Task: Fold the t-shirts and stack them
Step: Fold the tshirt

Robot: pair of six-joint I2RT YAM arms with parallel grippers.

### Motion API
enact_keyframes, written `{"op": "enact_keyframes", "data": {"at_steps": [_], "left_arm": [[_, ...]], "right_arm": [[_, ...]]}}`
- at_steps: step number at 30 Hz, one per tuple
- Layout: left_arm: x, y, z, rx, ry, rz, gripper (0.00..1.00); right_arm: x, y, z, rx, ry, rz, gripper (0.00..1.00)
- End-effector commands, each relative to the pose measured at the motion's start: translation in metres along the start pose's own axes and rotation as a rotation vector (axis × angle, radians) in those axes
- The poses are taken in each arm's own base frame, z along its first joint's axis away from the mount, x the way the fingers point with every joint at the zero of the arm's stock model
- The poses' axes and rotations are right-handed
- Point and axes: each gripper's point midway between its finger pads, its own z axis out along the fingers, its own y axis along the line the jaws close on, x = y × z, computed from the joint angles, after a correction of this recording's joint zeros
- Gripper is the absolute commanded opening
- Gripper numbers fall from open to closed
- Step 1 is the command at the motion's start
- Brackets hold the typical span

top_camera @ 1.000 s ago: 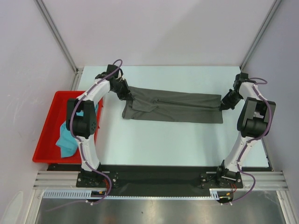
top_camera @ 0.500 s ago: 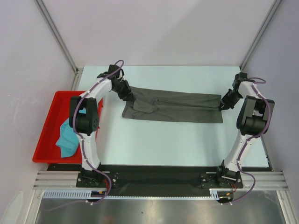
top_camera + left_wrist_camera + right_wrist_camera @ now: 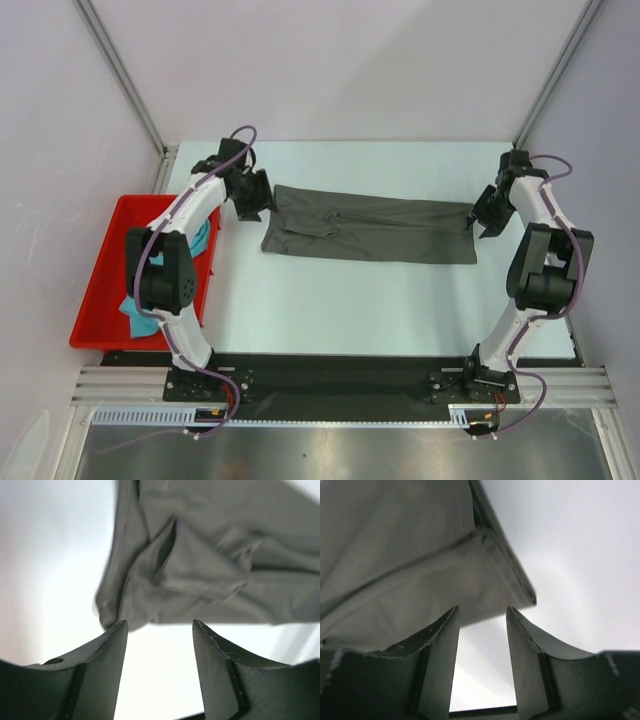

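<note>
- Dark grey t-shirt point(image 3: 370, 228): is lying flat on the table point(image 3: 350, 310) as a long narrow band running left to right across the far half, apparently doubled lengthwise; judged to be spread this way so that each end is lying within reach of one arm for the next fold
- Left gripper point(image 3: 257, 200): is hovering just beside the band's left end, fingers point(image 3: 107, 652) standing apart with nothing between them; the crumpled end of the cloth is sitting just ahead of the tips in the left wrist view
- Right gripper point(image 3: 484, 218): is sitting at the band's right end, also spread and empty; its fingers point(image 3: 440, 645) are framing bare table, with the layered corner of the cloth just beyond them
- Both claws, judged: are flanking opposite ends so the cloth is lying stretched and square between them
- Teal t-shirt point(image 3: 137, 318): is waiting as a crumpled heap in the red tray point(image 3: 105, 260) at the left, well apart from the grey one, not yet folded
- Hidden: the left arm is crossing over the tray and covering most of the teal cloth, so its extent is not showing
- Hard to make out: whether either set of fingertips is touching the cloth edge or the table; the number of layers in the band cannot be counted
</note>
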Motion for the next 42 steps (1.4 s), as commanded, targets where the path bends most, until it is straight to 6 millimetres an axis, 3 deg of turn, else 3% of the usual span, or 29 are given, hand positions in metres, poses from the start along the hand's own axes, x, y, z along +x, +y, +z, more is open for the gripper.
{"op": "enact_keyframes", "data": {"at_steps": [1,2,5,9,18,29,34,42], "left_arm": [[0.028,0.009,-0.001,0.008,0.033,0.004,0.61],[0.035,0.007,0.002,0.028,0.054,-0.008,0.62],[0.055,0.015,0.011,0.030,0.088,-0.064,0.69],[0.065,0.021,0.020,0.050,0.133,-0.114,0.72],[0.073,0.031,0.039,0.037,0.175,-0.181,0.69],[0.093,0.048,0.042,-0.034,0.203,-0.238,0.71],[0.089,0.053,0.039,-0.066,0.172,-0.252,0.72],[0.088,0.060,0.053,-0.088,0.168,-0.248,0.65]], "right_arm": [[0.024,0.010,-0.015,-0.121,0.019,0.042,0.48],[0.043,0.008,-0.013,-0.152,0.056,0.058,0.48],[0.057,0.001,-0.009,-0.183,0.068,0.091,0.52],[0.067,-0.007,0.000,-0.221,0.093,0.149,0.58],[0.068,-0.022,0.022,-0.204,0.112,0.190,0.59],[0.066,-0.031,0.023,-0.198,0.123,0.230,0.58],[0.068,-0.033,0.027,-0.198,0.138,0.240,0.58],[0.068,-0.033,0.036,-0.204,0.150,0.246,0.57]]}}
